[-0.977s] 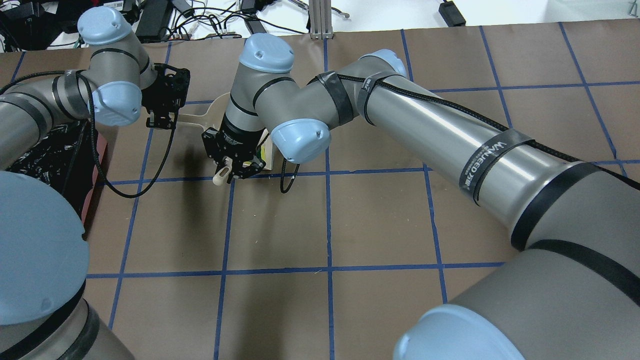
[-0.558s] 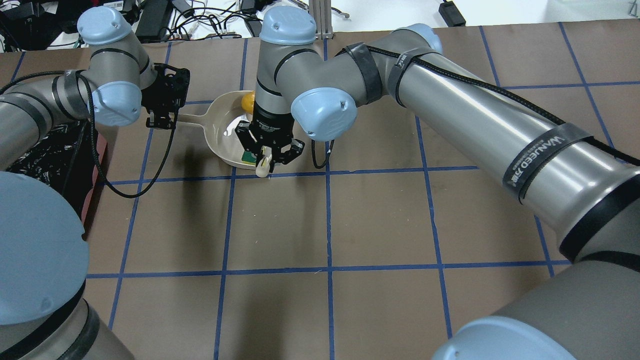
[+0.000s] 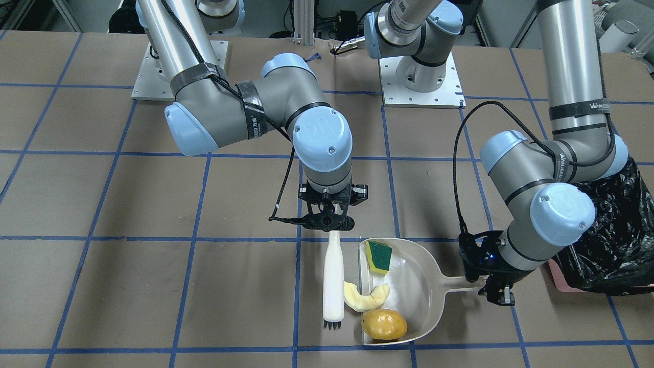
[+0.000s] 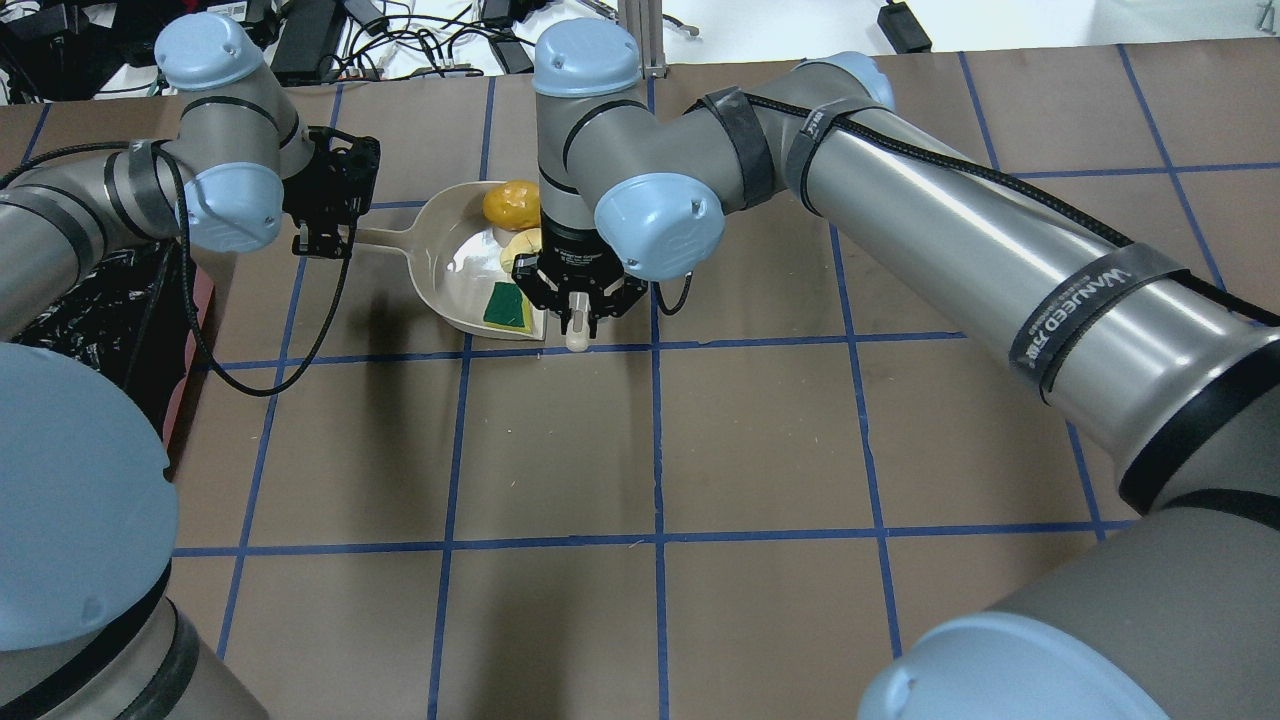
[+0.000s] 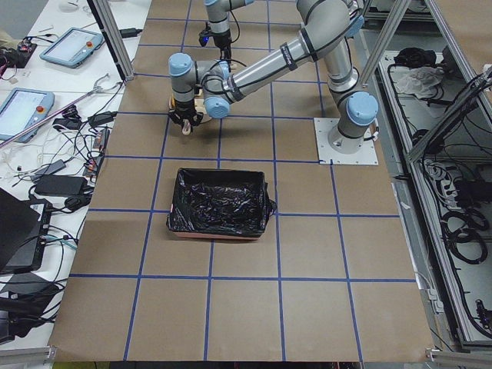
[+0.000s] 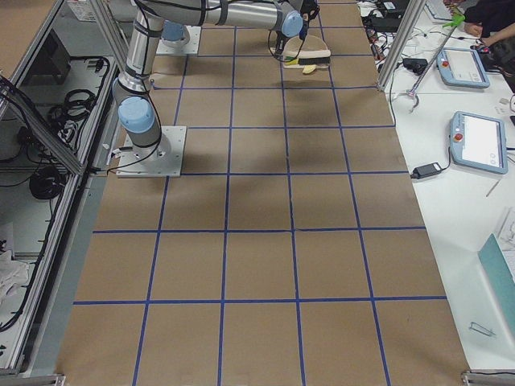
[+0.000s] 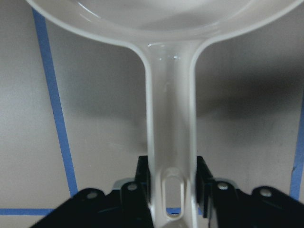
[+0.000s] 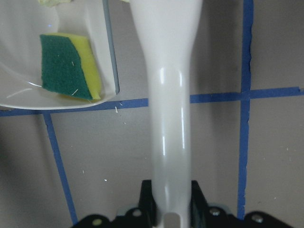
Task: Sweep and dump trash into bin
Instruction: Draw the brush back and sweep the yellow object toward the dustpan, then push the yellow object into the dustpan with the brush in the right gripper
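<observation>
Trash: three pieces, all at the dustpan.

Right gripper is clenched on the handle end of the brush; the right wrist view shows the jaws tight on both sides of the white handle. Brush is held up over the table, just outside the dustpan's open lip and parallel to it. Its dark bristles are at the end away from the robot, pointing down.

Left gripper is clamped on the dustpan's handle. In the left wrist view the jaws pinch the slotted end of the handle. Dustpan sits flat on the table, with its mouth toward the brush and its handle toward the bin side.

Green-topped sponge piece is inside the pan, in the corner nearer the robot, close to the lip. Pale fruit slice straddles the lip, part in the pan and part out, its outer end right against the brush. Whether it actually touches the brush I cannot tell. Yellow-brown potato-like lump is in the pan's far corner, just inside the lip and next to the slice.

Bin, with its crinkled black bag, stands on the robot's left side beyond the left arm, apart from the dustpan. No trash is visible in it from the left side view.
</observation>
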Controlling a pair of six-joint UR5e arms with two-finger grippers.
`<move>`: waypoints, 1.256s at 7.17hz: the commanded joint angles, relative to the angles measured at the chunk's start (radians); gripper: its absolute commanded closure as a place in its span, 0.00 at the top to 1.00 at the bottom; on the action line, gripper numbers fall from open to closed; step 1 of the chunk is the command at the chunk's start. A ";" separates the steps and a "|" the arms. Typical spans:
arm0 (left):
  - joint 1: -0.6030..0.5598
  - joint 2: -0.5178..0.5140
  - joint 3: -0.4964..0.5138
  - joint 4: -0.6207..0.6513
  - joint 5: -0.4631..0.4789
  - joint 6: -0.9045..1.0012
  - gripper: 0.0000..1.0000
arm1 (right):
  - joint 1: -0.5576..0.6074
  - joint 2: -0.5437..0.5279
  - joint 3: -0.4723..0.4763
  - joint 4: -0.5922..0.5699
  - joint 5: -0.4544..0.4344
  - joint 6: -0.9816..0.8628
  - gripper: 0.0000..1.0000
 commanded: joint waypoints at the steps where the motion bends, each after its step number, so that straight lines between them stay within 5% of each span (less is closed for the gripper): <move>1: 0.000 0.000 0.000 0.000 -0.001 0.000 0.29 | 0.003 0.038 0.002 -0.056 0.002 -0.016 0.00; 9: 0.000 0.000 0.000 -0.002 -0.001 0.000 0.29 | 0.006 0.078 0.043 -0.070 0.025 0.021 0.00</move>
